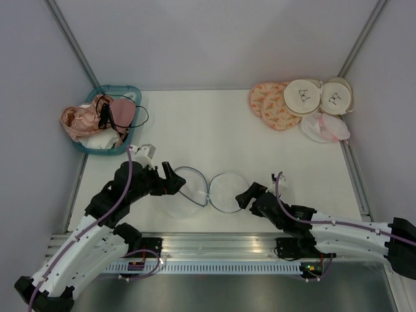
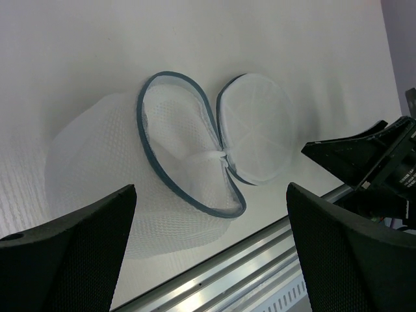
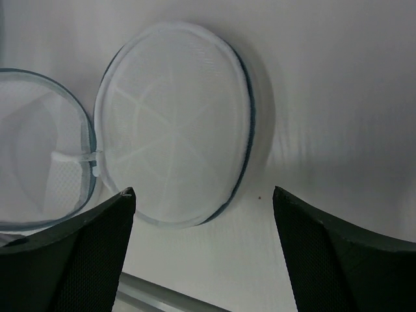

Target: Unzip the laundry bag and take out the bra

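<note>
- Since the translucent white mesh laundry bag gapes unzipped, its mouth lies just beside the wide-open left pincer.
- Right pincer, equally wide, faces only the round mesh lid.

The translucent white mesh drum-shaped laundry bag lies at near centre of the white bench. Its round mesh lid lies flat just to its right, joined to it at one point. The left hand is just left of the bag, the right hand just right of the lid. A teal plastic basket holding pink garments stands far left. Peach patterned round pouches and cream round pouches cluster far right.
</note>
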Controlling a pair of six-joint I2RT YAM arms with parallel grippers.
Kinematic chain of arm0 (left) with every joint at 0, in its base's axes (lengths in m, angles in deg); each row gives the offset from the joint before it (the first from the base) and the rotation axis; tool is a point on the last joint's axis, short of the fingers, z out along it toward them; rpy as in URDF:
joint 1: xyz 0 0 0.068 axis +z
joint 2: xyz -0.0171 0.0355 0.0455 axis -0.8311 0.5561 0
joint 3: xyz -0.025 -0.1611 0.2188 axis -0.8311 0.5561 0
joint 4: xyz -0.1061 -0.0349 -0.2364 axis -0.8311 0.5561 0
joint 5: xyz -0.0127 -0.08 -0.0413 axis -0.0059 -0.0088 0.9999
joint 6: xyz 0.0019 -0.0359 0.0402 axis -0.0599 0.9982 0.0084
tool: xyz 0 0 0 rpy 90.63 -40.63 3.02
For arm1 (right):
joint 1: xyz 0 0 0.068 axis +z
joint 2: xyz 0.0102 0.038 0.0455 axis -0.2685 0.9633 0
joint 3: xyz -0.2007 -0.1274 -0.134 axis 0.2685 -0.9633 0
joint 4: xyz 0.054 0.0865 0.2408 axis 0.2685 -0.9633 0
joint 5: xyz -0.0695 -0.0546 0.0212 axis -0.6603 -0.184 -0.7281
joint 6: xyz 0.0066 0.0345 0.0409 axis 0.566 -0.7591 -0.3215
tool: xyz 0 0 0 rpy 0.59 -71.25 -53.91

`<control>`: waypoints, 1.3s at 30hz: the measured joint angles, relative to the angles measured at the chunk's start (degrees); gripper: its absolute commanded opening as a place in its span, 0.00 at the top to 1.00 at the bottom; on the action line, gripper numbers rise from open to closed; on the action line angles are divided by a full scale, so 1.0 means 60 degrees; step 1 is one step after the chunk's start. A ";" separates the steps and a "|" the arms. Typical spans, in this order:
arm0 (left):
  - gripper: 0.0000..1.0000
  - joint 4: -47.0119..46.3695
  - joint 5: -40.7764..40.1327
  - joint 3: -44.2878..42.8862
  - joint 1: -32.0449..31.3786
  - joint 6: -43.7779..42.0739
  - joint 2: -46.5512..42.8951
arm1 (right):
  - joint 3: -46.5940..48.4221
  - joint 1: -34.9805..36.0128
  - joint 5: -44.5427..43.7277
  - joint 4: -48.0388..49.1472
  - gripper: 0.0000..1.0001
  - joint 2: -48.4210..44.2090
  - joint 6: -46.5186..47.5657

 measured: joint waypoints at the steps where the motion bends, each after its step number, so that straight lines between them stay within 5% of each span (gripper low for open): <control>1: 0.00 -0.0004 0.0000 0.0000 0.0000 0.0022 -0.0047 | 0.0000 -0.0171 0.0295 0.0368 0.15 0.0178 0.0044; 5: 0.00 0.0000 0.0000 0.0004 0.0000 0.0102 -0.0280 | -0.0007 -0.0860 0.1239 0.1683 0.37 0.0943 0.0124; 13: 0.00 0.0004 0.0000 0.0160 0.0000 0.0204 -0.0517 | 0.0022 -0.1151 0.1840 0.2193 0.31 0.2069 0.0084; 23: 0.00 0.0022 0.0000 0.0259 0.0000 0.0255 -0.0641 | 0.0390 -0.1151 0.1483 0.0466 0.26 -0.0189 0.0470; 29: 0.00 0.0011 0.0000 0.0259 0.0000 0.0280 -0.0568 | 0.0372 -0.1151 0.1224 -0.0222 0.28 -0.0102 0.0379; 39: 0.00 0.0011 0.0000 0.0262 0.0000 0.0295 -0.0539 | -0.0656 -0.1177 0.1337 0.1519 0.35 0.0798 -0.0193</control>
